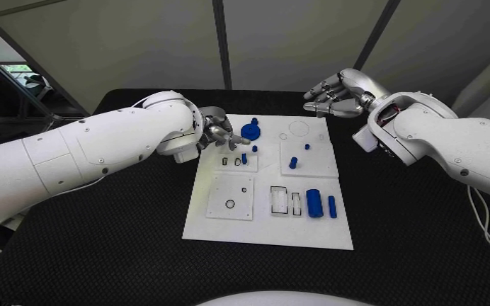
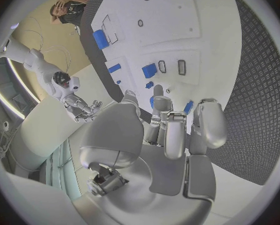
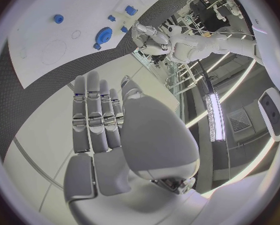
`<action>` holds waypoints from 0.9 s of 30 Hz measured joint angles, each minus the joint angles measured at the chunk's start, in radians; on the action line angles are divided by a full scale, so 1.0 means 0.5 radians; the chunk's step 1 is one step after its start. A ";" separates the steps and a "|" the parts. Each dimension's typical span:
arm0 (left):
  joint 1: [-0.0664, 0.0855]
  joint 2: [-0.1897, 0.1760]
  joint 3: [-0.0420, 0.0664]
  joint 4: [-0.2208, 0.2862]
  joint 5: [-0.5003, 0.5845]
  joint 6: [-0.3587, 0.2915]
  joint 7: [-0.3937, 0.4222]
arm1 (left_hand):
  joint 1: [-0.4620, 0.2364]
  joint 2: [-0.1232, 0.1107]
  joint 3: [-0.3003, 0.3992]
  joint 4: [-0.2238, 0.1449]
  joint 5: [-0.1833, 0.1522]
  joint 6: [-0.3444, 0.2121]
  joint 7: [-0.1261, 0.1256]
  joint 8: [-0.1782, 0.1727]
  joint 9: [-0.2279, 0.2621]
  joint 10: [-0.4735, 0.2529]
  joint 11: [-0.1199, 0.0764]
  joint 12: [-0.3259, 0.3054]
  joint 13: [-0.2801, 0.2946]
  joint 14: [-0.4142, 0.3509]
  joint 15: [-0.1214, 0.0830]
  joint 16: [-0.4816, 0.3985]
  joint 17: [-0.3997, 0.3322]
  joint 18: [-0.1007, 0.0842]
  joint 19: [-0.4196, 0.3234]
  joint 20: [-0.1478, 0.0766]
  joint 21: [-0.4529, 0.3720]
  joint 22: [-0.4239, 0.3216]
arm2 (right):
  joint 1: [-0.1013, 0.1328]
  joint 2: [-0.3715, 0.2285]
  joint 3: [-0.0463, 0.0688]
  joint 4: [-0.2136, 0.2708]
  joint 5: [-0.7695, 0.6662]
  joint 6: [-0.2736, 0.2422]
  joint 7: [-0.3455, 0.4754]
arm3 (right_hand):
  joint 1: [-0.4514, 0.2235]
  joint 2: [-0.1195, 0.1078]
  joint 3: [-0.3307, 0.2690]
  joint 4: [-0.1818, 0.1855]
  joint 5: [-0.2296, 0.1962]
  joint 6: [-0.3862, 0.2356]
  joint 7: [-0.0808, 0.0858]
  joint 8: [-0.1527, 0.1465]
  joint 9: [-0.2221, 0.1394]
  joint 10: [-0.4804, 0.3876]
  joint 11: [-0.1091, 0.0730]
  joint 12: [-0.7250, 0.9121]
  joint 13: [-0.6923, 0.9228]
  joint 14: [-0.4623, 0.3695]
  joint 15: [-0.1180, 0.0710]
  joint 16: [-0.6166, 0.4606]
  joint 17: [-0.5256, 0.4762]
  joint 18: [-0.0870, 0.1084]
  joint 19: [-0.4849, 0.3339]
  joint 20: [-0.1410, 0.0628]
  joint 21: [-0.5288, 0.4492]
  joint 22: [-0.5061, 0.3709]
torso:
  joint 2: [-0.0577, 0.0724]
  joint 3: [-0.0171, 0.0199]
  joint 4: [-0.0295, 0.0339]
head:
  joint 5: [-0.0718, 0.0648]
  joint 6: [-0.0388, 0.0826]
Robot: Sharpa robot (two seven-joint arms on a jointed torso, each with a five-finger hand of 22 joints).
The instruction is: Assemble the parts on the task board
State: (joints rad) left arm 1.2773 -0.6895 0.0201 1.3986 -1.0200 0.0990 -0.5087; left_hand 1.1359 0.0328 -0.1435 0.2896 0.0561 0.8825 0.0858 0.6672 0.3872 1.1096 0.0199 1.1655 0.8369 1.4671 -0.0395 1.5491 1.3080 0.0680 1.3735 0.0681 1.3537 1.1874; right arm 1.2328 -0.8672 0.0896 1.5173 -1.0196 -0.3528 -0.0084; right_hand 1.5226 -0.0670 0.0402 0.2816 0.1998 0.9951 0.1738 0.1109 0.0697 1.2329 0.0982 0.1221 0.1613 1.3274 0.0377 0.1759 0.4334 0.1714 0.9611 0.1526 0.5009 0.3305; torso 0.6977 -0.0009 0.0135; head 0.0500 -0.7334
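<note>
Left hand (image 1: 217, 133) at the round part (image 1: 250, 131).
I judge it's pinching a small peg, unclear; right hand (image 1: 337, 95) hovers spread; next, seat it on the board (image 1: 268, 228).

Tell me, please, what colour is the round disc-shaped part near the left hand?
Blue: the disc-shaped part, clearest in the head view.

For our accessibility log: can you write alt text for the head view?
A white task board lies on a black table, with small blue parts on it. The left hand reaches over the board's far left edge, and the right hand hovers beyond its far right corner, holding nothing.
</note>
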 measured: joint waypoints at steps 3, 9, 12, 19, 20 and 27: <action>0.008 0.035 -0.011 -0.028 -0.039 0.022 -0.024 | 0.000 0.000 0.000 0.000 0.000 0.000 0.000 0.000 0.000 0.000 0.000 0.000 -0.001 0.000 0.000 0.000 0.000 0.000 0.000 0.000 0.000 0.000 | 0.000 0.003 0.000 0.004 0.000 -0.002 -0.006 | -0.008 -0.008 -0.006 -0.006 0.012 0.000 0.000 -0.003 0.000 0.000 0.000 -0.013 -0.013 0.004 0.004 -0.023 -0.011 0.000 -0.006 0.006 -0.013 -0.012 | 0.003 0.0000 0.000 | 0.001 -0.004; 0.016 0.093 -0.020 -0.071 -0.088 0.067 -0.054 | 0.000 0.000 -0.011 0.000 0.000 -0.007 -0.007 0.014 0.012 0.000 0.000 0.000 -0.014 0.000 0.000 0.000 0.000 0.000 0.000 0.000 0.000 0.002 | 0.001 0.014 0.000 0.004 -0.002 -0.004 -0.020 | -0.008 -0.008 -0.010 -0.001 0.025 -0.010 0.009 -0.015 0.000 -0.008 0.008 -0.025 -0.027 0.000 0.014 -0.057 -0.023 0.000 -0.001 0.014 -0.041 -0.024 | 0.006 0.0000 -0.001 | 0.002 -0.016; 0.017 0.109 -0.021 -0.080 -0.105 0.089 -0.064 | 0.001 0.001 -0.011 0.000 0.000 -0.007 -0.007 0.014 0.019 0.000 0.000 -0.010 -0.023 0.000 0.000 0.000 0.000 0.000 0.000 0.000 0.000 0.001 | 0.001 0.019 0.000 0.003 -0.004 -0.003 -0.028 | -0.016 -0.016 -0.014 -0.004 0.070 -0.029 0.029 -0.026 -0.002 -0.031 0.030 -0.053 -0.043 -0.018 0.032 -0.096 -0.039 0.000 -0.013 0.027 -0.074 -0.042 | 0.008 -0.0002 -0.002 | 0.004 -0.022; 0.019 0.141 -0.022 -0.095 -0.133 0.143 -0.076 | 0.024 0.024 -0.011 0.000 0.000 -0.022 -0.007 0.023 0.033 -0.007 -0.007 -0.027 -0.044 0.000 0.000 -0.008 0.000 0.000 0.000 0.000 0.000 -0.006 | 0.001 0.033 0.000 -0.005 -0.015 0.000 -0.049 | -0.016 -0.016 -0.021 -0.001 0.094 -0.035 0.034 -0.026 -0.002 -0.040 0.040 -0.061 -0.058 -0.018 0.032 -0.120 -0.054 -0.001 -0.021 0.034 -0.097 -0.059 | 0.012 0.0000 -0.002 | 0.008 -0.040; 0.019 0.144 -0.022 -0.095 -0.136 0.150 -0.077 | 0.024 0.024 -0.011 0.000 0.000 -0.022 -0.007 0.023 0.033 -0.007 -0.007 -0.028 -0.044 0.000 0.000 -0.008 0.000 0.000 0.000 0.000 0.000 -0.006 | 0.001 0.035 0.000 -0.006 -0.017 0.001 -0.051 | -0.016 -0.016 -0.021 -0.001 0.094 -0.036 0.036 -0.026 -0.002 -0.040 0.040 -0.061 -0.060 -0.022 0.036 -0.129 -0.057 0.000 -0.021 0.034 -0.097 -0.061 | 0.012 0.0000 -0.002 | 0.009 -0.044; 0.020 0.157 -0.023 -0.096 -0.148 0.195 -0.081 | 0.024 0.025 -0.016 -0.006 0.000 -0.026 -0.003 0.031 0.039 -0.014 -0.014 -0.027 -0.047 0.000 0.000 -0.008 0.000 0.000 0.000 0.000 0.000 -0.005 | 0.001 0.042 0.000 -0.012 -0.024 0.005 -0.065 | -0.016 -0.016 -0.021 -0.001 0.106 -0.036 0.036 -0.026 -0.002 -0.054 0.054 -0.070 -0.070 -0.030 0.045 -0.155 -0.069 0.000 -0.014 0.041 -0.122 -0.073 | 0.016 0.0013 -0.002 | 0.010 -0.064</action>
State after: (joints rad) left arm 1.2875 -0.6108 0.0088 1.3507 -1.0938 0.1965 -0.5490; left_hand 1.1482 0.0451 -0.1517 0.2867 0.0563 0.8694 0.0844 0.6826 0.4067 1.1027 0.0130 1.1517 0.8131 1.4671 -0.0395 1.5451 1.3079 0.0682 1.3736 0.0681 1.3537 1.1851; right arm 1.2335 -0.8464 0.0896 1.5115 -1.0316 -0.3502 -0.0408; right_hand 1.5146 -0.0749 0.0298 0.2810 0.2527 0.9769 0.1916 0.0978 0.0686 1.2057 0.1253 0.0870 0.1260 1.3123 0.0600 0.0983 0.3988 0.1711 0.9543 0.1731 0.4401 0.2939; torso 0.7056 -0.0002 0.0123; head 0.0551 -0.7654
